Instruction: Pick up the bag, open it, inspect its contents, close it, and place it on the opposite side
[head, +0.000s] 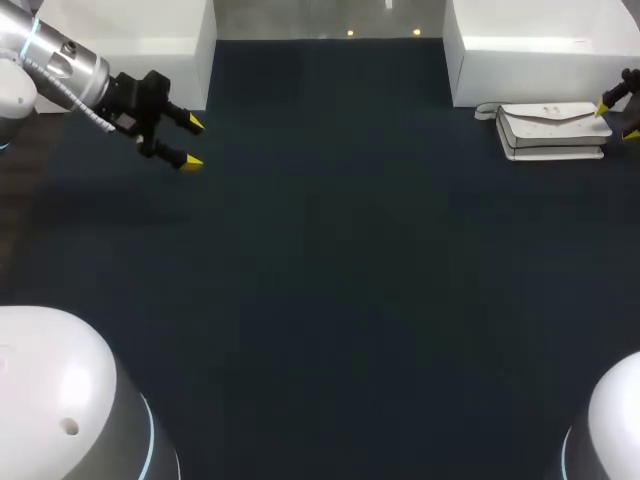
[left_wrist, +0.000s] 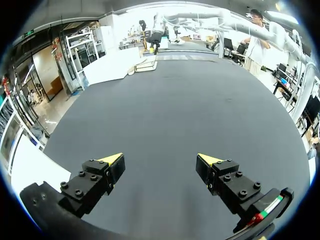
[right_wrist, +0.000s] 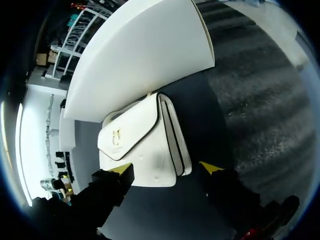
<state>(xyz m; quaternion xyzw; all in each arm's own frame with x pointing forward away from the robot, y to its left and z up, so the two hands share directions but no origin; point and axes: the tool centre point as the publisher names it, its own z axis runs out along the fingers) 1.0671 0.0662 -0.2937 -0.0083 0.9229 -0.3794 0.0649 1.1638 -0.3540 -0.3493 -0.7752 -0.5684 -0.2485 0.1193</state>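
Observation:
A white bag with a front flap lies flat at the table's far right, its strap end poking out toward the middle. My right gripper sits at the bag's right end. In the right wrist view its yellow-tipped fingers straddle the near end of the bag, and the gripper is open, one finger by the flap face and the other a small gap off the bag's layered edge. My left gripper hovers open and empty over the far left of the table, and between its fingers only dark mat shows.
A white box stands at the back left and another white box at the back right, right behind the bag. The dark mat covers the table. My arms' white bases fill the front corners.

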